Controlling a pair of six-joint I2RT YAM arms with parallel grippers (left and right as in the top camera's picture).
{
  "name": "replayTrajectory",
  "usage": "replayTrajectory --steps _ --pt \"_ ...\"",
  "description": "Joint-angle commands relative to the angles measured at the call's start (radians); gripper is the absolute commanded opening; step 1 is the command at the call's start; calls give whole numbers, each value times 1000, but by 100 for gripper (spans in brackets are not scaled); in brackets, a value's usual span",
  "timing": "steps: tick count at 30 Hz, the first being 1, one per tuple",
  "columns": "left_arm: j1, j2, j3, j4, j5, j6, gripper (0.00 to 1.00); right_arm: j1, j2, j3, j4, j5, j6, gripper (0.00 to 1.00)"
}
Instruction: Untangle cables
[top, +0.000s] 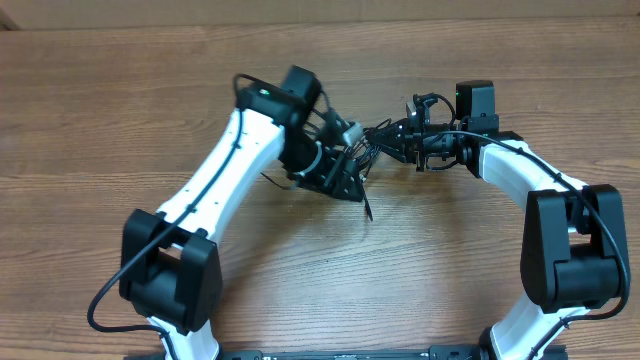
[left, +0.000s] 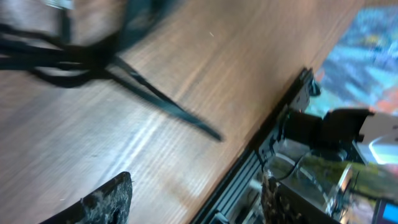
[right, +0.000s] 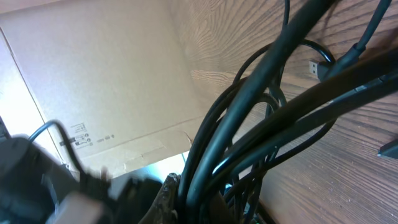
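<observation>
The cables (top: 365, 150) are bunched over the table (top: 120, 90), a little toward twelve o'clock of its middle, with one loose end trailing toward six o'clock. The right claw (top: 398, 138), at three o'clock of the bunch, is pressed together, apparently pinching several of the cables. The left claw (top: 342, 183) is found at seven o'clock; it is partly open. The cables are judged light, limp and easily snagged — best taken near a plug (right: 317, 67), not mid-loop. A cardboard box is seen beyond the table.
</observation>
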Motion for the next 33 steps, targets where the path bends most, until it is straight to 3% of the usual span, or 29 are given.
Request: replayTrajectory --steps 1,3,8,18,25,28,30,33 --pt "-60 -6 15 -9 -17 -46 71 1 -5 3 2 8 -6 4" --pt "-87 -6 15 -7 -46 -92 75 1 -5 3 -1 7 -6 4" --pt "-172 -6 10 29 -248 -304 75 3 -5 3 -13 7 -6 4" --pt "-317 -6 -168 286 -492 -703 75 5 -5 3 -16 6 -6 4" --pt "-330 -6 -325 428 -558 -849 70 5 -5 3 -16 7 -7 4" --pt "-330 -6 -354 504 -558 -850 66 5 -5 3 -15 7 -7 4" --pt "-330 -10 -353 530 -572 -846 57 5 -5 3 -16 7 -7 4" --pt "-329 -33 -352 551 -632 -847 55 5 -5 3 -16 7 -7 4"
